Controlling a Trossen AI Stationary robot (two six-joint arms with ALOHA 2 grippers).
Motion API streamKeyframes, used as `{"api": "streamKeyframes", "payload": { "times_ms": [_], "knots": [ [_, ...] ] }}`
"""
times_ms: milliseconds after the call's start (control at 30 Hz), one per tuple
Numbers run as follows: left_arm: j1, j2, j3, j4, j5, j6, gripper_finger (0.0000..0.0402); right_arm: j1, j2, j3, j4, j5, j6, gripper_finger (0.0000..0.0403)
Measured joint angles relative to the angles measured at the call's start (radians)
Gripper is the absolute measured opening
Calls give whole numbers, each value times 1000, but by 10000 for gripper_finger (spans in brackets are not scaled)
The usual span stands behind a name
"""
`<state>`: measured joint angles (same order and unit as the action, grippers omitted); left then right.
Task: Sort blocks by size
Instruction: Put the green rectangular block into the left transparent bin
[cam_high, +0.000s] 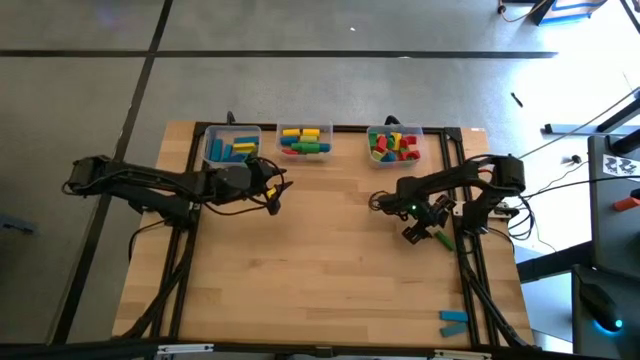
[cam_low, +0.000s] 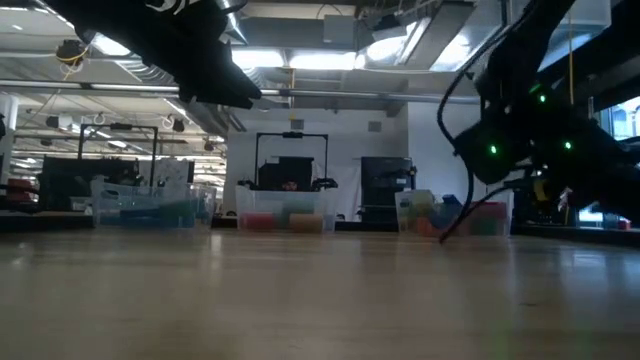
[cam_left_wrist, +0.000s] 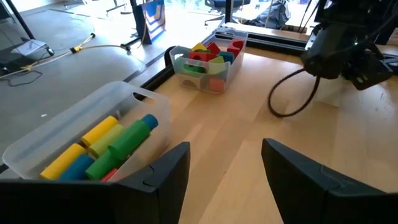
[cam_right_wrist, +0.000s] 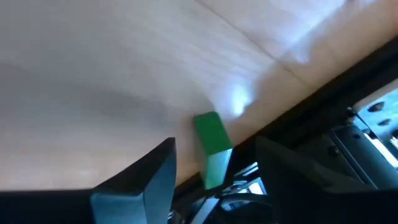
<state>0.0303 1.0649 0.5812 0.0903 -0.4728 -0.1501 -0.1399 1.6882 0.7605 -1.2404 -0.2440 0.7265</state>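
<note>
The right gripper (cam_right_wrist: 214, 180), fingers apart, straddles a long green wooden block (cam_right_wrist: 211, 149) at the worktop (cam_high: 320, 260) edge; it should close squarely across it.

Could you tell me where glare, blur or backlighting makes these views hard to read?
High view: strong daylight washes out the floor at the right. Low view: the arms are backlit silhouettes and the near table is soft. Right wrist view: blurred, with a bright glare patch on the wood beside the green block. Left wrist view: sharpest, the bins clear.
</note>
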Motion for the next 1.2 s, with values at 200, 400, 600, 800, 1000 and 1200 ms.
{"api": "streamKeyframes", "payload": {
  "times_ms": [200,400,600,800,1000,1200],
  "knots": [
    [0,0,0,-1,0,-2,196,-5,93,-37,8,-25,-3,196],
    [0,0,0,-2,0,-2,196,-5,142,-56,31,-90,-77,172],
    [0,0,0,0,0,-2,196,-5,143,-55,61,-91,-111,95],
    [0,0,0,-1,0,-3,196,-3,143,-47,53,-76,-172,55],
    [0,0,0,-3,0,6,196,9,124,44,5,0,-182,57],
    [-22,0,0,0,1,16,196,89,41,180,37,92,-182,57]
  ]
}}
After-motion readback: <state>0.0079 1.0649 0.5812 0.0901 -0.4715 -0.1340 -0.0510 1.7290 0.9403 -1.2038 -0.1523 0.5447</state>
